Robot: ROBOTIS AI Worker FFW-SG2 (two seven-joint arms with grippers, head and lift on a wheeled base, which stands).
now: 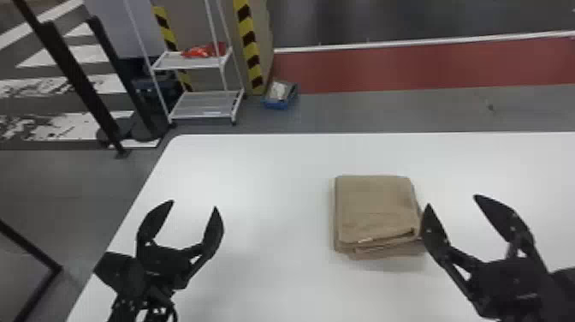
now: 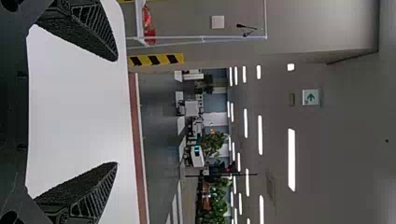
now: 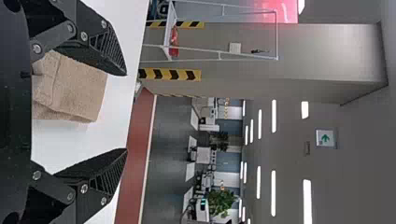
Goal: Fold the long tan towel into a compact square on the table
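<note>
The tan towel (image 1: 376,210) lies folded into a compact, layered square on the white table, its near edge slightly uneven. To its left, well apart, my left gripper (image 1: 194,204) stands open with nothing between its fingers. My right gripper (image 1: 452,200) is open at the towel's right side, one finger overlapping the towel's right edge in the head view; I cannot tell whether they touch. In the left wrist view my left gripper (image 2: 116,112) is spread over bare table. The right wrist view has my right gripper (image 3: 126,112) spread wide, with the towel (image 3: 79,88) partly behind one finger.
The white table (image 1: 256,171) has its far edge beyond the towel and its left edge beside my left arm. On the floor behind stand a white rack (image 1: 205,105) and a blue bin (image 1: 280,95). Black posts rise at the far left.
</note>
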